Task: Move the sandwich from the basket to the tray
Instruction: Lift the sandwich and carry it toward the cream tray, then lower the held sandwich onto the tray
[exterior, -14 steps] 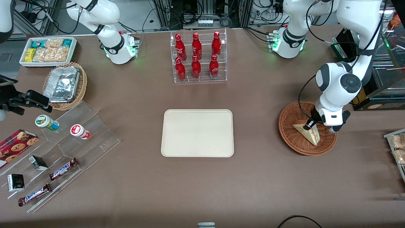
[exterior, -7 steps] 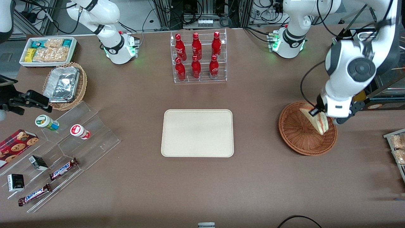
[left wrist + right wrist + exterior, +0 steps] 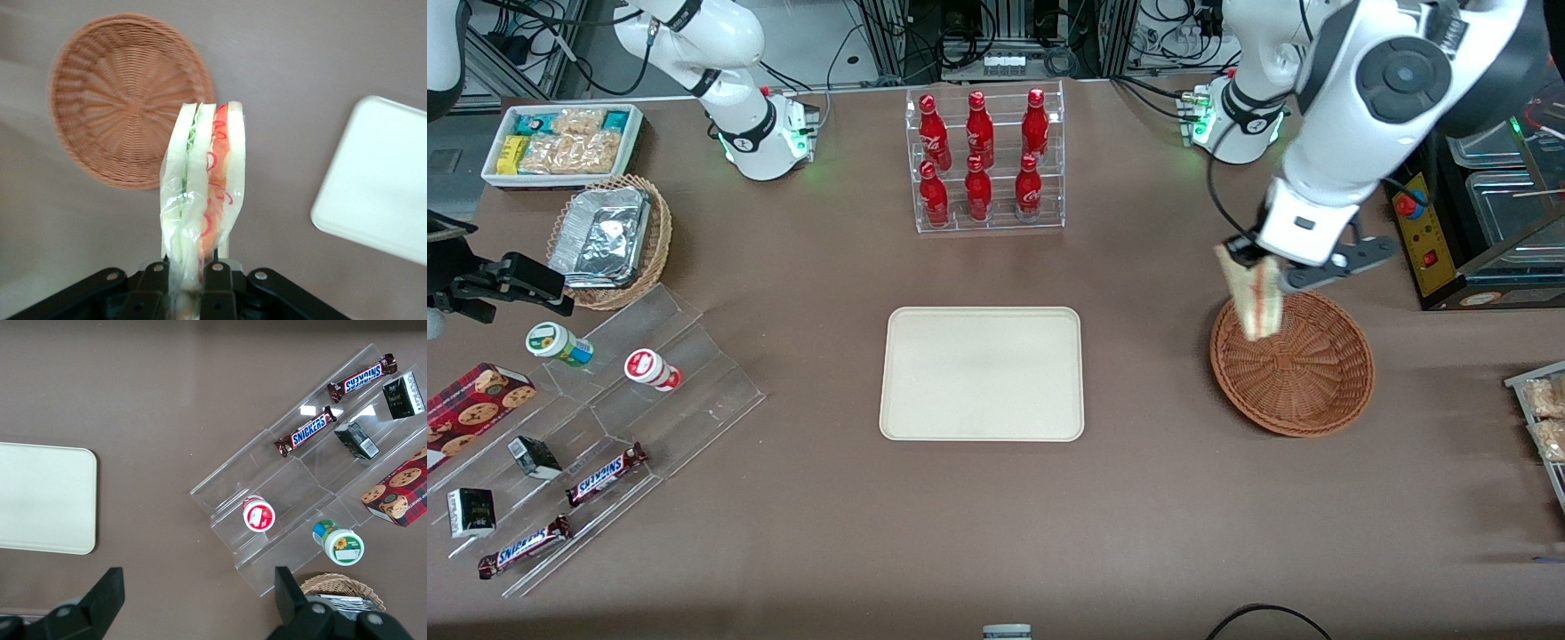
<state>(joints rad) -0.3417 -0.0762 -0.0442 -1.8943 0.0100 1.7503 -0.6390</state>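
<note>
My left gripper [image 3: 1249, 258] [image 3: 188, 277] is shut on the sandwich [image 3: 1254, 298] [image 3: 203, 190], a plastic-wrapped wedge of pale bread with a red and green filling. The wedge hangs point down, well above the table, over the rim of the reddish-brown wicker basket [image 3: 1303, 382] [image 3: 117, 110] on the side toward the tray. Nothing lies in the basket. The cream-beige tray [image 3: 982, 373] [image 3: 377, 183] [image 3: 43, 497] lies flat at the middle of the table with nothing on it.
A clear rack of red bottles [image 3: 983, 160] stands farther from the front camera than the tray. Toward the parked arm's end are a clear stepped shelf with snacks [image 3: 560, 444], a tan basket of foil containers [image 3: 609, 236] and a white snack bin [image 3: 560, 142].
The gripper has lifted the sandwich out of the basket and carried it up and toward the tray; the wedge now hangs above the basket's rim.
</note>
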